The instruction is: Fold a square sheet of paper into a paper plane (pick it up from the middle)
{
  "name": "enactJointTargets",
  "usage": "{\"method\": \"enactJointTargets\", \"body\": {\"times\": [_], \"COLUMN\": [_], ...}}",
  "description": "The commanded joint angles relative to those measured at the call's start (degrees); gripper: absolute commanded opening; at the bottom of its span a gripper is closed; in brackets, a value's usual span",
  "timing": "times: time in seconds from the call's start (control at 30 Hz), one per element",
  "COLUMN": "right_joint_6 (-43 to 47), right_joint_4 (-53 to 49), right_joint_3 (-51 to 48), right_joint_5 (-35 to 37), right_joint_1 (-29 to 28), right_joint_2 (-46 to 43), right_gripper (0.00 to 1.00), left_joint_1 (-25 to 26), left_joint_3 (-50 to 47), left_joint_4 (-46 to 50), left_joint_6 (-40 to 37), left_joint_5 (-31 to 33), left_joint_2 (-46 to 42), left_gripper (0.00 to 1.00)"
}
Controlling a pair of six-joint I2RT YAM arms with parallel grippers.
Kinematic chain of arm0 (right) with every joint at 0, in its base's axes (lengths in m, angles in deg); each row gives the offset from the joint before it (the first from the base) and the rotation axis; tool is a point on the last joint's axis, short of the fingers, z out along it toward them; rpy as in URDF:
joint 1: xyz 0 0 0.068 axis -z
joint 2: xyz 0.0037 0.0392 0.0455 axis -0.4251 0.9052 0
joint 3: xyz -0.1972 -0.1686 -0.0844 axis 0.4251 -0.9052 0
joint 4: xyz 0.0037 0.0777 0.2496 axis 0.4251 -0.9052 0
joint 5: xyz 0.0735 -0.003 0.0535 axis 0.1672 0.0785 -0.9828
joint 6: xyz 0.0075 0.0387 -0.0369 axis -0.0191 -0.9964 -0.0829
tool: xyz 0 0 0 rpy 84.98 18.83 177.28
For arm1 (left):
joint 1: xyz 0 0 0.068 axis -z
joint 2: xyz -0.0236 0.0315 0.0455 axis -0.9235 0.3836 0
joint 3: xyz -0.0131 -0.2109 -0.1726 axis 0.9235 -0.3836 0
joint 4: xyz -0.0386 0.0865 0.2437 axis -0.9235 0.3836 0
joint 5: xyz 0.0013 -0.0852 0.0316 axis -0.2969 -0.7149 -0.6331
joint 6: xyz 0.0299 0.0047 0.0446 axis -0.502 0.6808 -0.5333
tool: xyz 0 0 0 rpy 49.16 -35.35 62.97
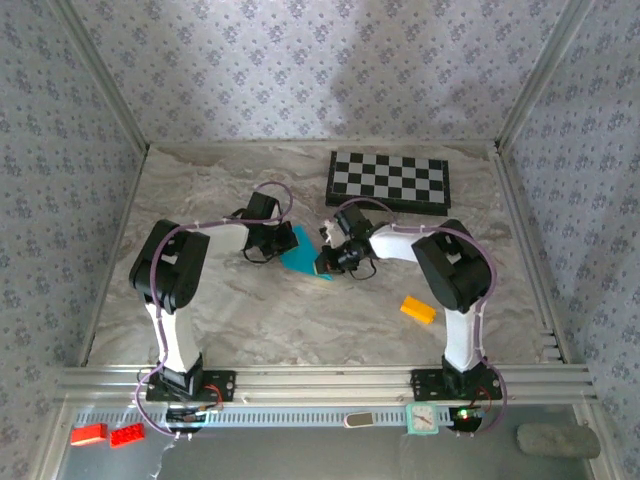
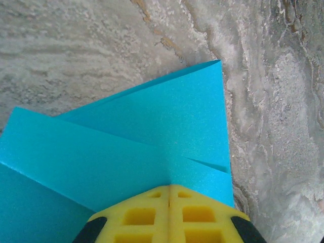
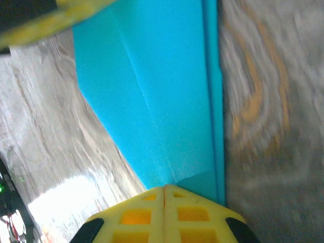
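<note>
The square sheet of paper [image 1: 301,253] is bright cyan-blue, folded narrower with several creases, and sits mid-table between both grippers. My left gripper [image 1: 287,243] is at its left edge and my right gripper [image 1: 326,262] at its right edge. In the left wrist view the yellow fingers [image 2: 147,215] are pressed together, with the paper [image 2: 152,142] running in at the gripper [image 2: 169,186] tips where a crease meets them. The right wrist view has the right gripper [image 3: 164,188] shut the same way on the paper [image 3: 162,96], which stretches away as a narrow folded strip.
A black-and-white chessboard [image 1: 388,181] lies at the back right. A small yellow-orange block [image 1: 419,309] rests on the marble table [image 1: 250,320] in front of the right arm. Patterned walls enclose the table on three sides. A yellow finger [image 3: 50,20] of the left gripper crosses the right wrist view's top left.
</note>
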Motion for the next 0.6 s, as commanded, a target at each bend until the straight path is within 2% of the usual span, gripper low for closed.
{"method": "enactJointTargets", "body": {"times": [0.0, 0.13, 0.27, 0.4, 0.5, 0.57], "right_joint_6": [1.55, 0.99, -0.56, -3.32, -5.32, -6.42], "right_joint_4": [-7.08, -4.72, -0.48, 4.23, 6.75, 8.21], "right_joint_3": [-5.55, -10.94, -14.08, -15.54, -15.94, -16.34], "right_joint_5": [2.39, 3.40, 2.78, 3.18, 4.81, 6.38], "right_joint_1": [0.58, 2.10, 3.17, 3.06, 3.05, 2.98], "right_joint_2": [-2.48, -6.18, -10.17, -15.93, -19.78, -21.57], "right_gripper": [0.01, 0.01, 0.02, 0.10, 0.20, 0.26], "left_joint_1": [-0.44, -0.45, 0.34, 1.64, 1.94, 1.92], "left_joint_3": [-1.76, -1.32, 1.01, 4.46, 5.18, 4.49], "left_joint_4": [7.46, 7.03, 6.52, 5.88, 3.68, 2.16], "left_joint_6": [-1.46, -2.14, -4.04, -3.98, -0.50, 1.92], "left_joint_5": [7.22, 6.34, 2.85, -0.22, -0.86, -0.42], "left_joint_2": [4.72, 4.34, 3.58, 0.85, -3.12, -6.58], "left_gripper": [0.03, 0.04, 0.07, 0.12, 0.25, 0.38]}}
